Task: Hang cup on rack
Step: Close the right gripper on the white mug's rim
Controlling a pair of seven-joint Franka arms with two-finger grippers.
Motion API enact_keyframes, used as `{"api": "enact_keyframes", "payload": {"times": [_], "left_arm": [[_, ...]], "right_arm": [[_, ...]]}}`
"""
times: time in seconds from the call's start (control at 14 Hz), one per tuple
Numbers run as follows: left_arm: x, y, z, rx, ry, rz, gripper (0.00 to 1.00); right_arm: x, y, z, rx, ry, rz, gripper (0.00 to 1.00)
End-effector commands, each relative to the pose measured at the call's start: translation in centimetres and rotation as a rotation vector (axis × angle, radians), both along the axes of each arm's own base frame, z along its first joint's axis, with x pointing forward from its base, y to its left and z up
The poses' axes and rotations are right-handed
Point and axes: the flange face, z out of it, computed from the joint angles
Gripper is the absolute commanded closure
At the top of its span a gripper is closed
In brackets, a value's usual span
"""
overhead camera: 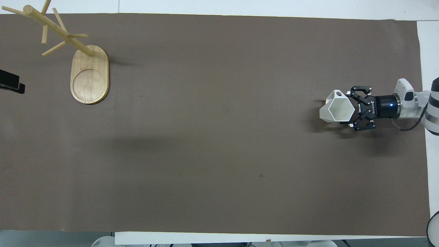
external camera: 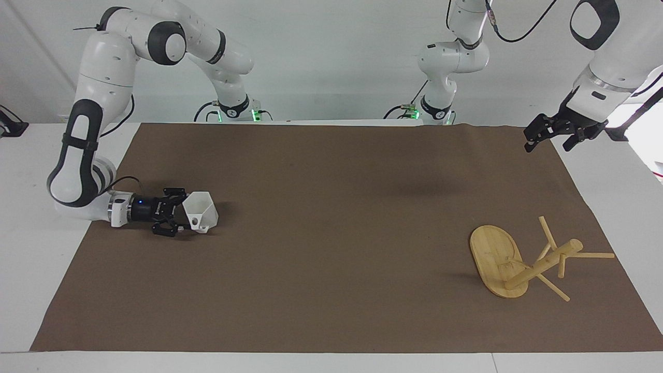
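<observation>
The white faceted cup (external camera: 202,210) stands upright on the brown mat at the right arm's end, its hexagonal opening facing up; it also shows in the overhead view (overhead camera: 337,110). Its handle with the round hole (overhead camera: 338,93) points away from the robots. My right gripper (external camera: 182,211) is low at the mat and open, one finger on each side of the cup's rim (overhead camera: 344,109). The bamboo rack (external camera: 494,254) stands at the left arm's end, farther from the robots (overhead camera: 90,75). My left gripper (external camera: 549,139) waits open in the air over the mat's corner.
The brown mat (external camera: 331,248) covers most of the white table (external camera: 20,269). The rack's pegs (overhead camera: 51,31) stick out over the mat's edge. Only a black part of the left gripper (overhead camera: 10,84) shows in the overhead view.
</observation>
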Motion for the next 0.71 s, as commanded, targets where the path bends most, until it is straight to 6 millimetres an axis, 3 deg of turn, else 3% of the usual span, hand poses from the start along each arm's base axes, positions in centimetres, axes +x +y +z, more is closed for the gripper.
{"api": "enact_keyframes", "payload": {"times": [0.0,0.14,0.64], "left_arm": [[-0.9,-0.1,0.0,0.016,0.013,0.002,0.0],[-0.9,0.1,0.1,0.016,0.012,0.005,0.0],[-0.9,0.1,0.1,0.016,0.012,0.006,0.0]], "right_arm": [[0.0,0.5,-0.4,0.008,-0.028,-0.03,0.0],[0.0,2.8,-0.8,0.034,-0.044,-0.014,0.0],[-0.5,3.9,-1.1,0.043,-0.055,0.009,0.03]]}}
